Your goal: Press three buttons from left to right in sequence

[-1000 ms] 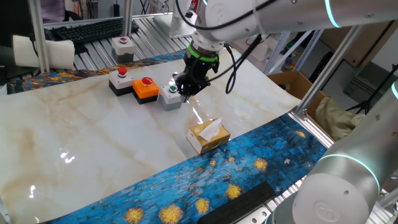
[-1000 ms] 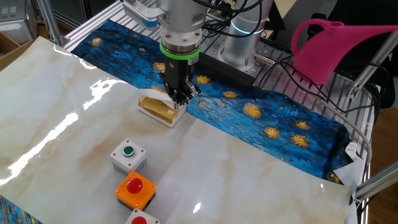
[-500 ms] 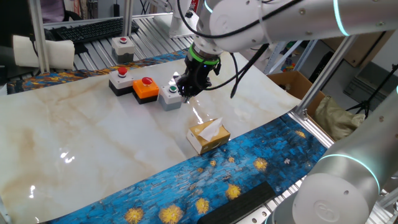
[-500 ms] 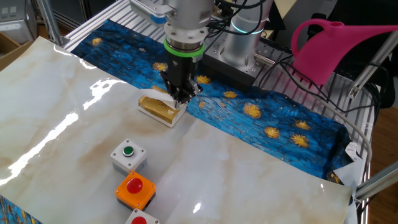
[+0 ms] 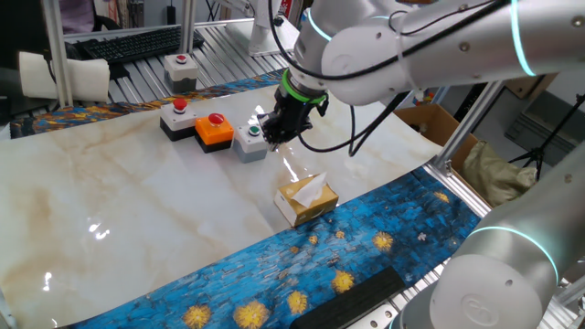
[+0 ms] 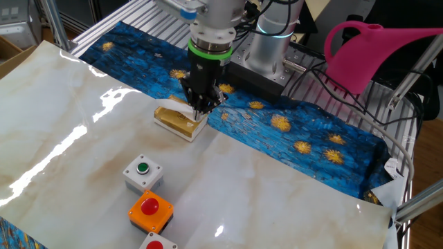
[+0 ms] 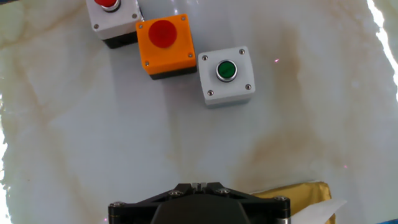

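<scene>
The black box with white top and red button [image 7: 107,17] is cut off at the hand view's top edge, beside the orange box with red button [image 7: 165,45] and the grey box with green button [image 7: 226,74] on glossy marble-patterned tabletop [image 5: 137,210]. The black two-finger gripper [image 6: 199,113] is seen fully closed, holding nothing. A tan tissue box [image 5: 306,200] is partly hidden.

You are seeing the arm [image 5: 402,46] tilting over the table: in one fixed view its big white links are spreading across the upper right, covering more of the frame behind them. In the other fixed view the wrist with its green ring [image 6: 211,50] is shifting a little to the right and tilting, so the gripper [image 6: 201,111] is leaning slightly instead of hanging straight. Its tip is hovering in much the same spot above the marble tabletop [image 6: 277,194].
</scene>
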You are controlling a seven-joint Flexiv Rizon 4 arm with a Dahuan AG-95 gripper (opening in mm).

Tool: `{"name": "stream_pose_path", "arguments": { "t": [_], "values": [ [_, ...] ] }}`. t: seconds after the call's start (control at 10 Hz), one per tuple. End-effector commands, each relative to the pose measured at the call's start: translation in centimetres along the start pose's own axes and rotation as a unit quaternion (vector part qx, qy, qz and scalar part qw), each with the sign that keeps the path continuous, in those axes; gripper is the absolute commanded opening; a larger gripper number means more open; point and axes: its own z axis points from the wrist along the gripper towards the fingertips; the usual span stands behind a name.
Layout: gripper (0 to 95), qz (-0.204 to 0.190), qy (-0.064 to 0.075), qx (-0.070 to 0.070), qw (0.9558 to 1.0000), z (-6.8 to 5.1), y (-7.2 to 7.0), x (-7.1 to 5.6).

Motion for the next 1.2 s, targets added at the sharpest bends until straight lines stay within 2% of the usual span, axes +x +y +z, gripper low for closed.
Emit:
{"name": "stream_pose_path", "arguments": {
  "t": [0.1, 0.3, 0.6, 0.8, 1.2],
  "values": [
    [0.0, 0.045, -0.004, -0.002, 0.9990, 0.0, 0.0, 0.0],
    [0.0, 0.043, -0.004, -0.001, 0.9991, 0.3, 0.0, -0.2],
    [0.0, 0.034, -0.008, 0.020, 0.9992, 0.7, -0.5, -1.3],
    [0.0, 0.034, -0.004, 0.022, 0.9992, 0.3, -0.9, -3.4],
    [0.0, 0.038, -0.001, 0.022, 0.9991, 0.5, -1.5, -6.2]
  ]
}}
